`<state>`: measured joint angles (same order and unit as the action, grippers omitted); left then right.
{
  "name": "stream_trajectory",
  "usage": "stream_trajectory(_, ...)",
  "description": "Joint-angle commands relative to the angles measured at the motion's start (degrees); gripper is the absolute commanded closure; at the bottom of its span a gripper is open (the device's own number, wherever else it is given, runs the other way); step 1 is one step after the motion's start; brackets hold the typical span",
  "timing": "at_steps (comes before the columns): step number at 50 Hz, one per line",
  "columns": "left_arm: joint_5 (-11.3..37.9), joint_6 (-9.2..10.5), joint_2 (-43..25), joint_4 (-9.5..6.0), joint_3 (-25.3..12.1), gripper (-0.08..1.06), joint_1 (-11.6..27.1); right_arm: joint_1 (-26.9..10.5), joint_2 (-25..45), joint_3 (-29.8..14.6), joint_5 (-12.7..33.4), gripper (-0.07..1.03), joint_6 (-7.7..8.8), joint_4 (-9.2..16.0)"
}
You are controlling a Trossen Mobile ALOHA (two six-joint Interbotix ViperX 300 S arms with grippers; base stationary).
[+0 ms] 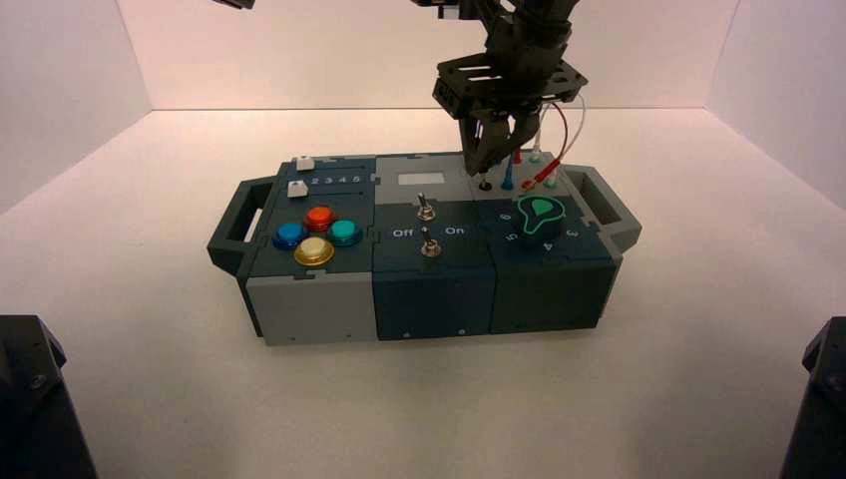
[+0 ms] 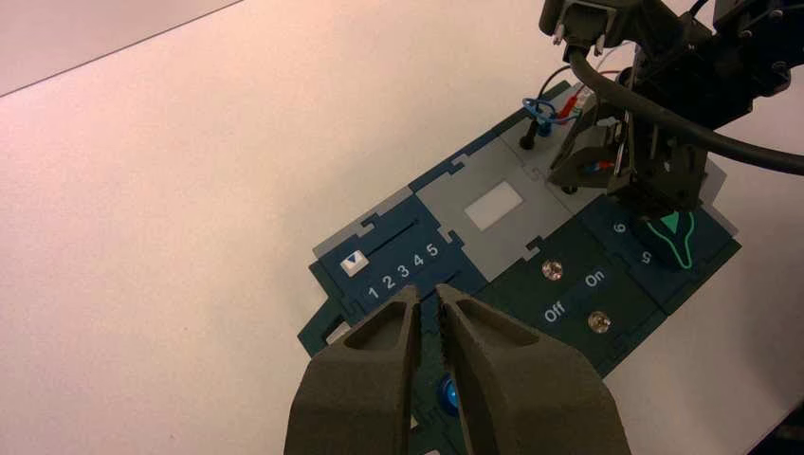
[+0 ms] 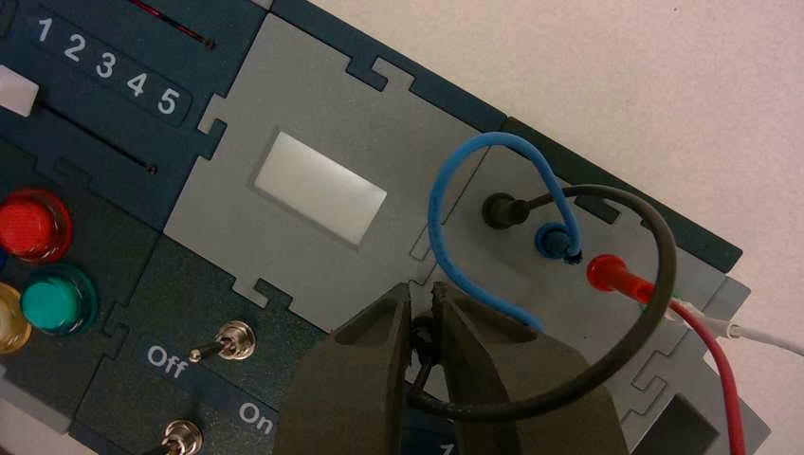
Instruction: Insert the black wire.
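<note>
Right gripper at box's 1 o'clock, over grey socket panel, jaws closed on one end of black wire; wire loops from there to its other plug, seated in the far black socket, 11 o'clock of the blue plug in high view. Left gripper idle, beyond box toward 11 o'clock, jaws slightly open, nothing between.

The digits 1 2 3 4 5 stand beside a slider. "Off" and "On" are written by the toggle switches. Around the green-outlined knob are 5 and 6.
</note>
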<state>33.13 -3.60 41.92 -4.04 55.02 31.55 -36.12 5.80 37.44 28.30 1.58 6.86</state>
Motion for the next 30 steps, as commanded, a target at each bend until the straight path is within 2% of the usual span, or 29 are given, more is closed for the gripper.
stream_trajectory(1,-0.62,-0.44,0.18,0.09,-2.11,0.85,0.26,0.26,-0.62,-1.23,-0.18,0.99,-0.26,-0.26)
stream_trajectory(30,-0.62,-0.44,0.26,0.09,-2.29,0.85,0.26,1.23,-0.79,-1.76,0.44,0.99,-0.44,-0.62)
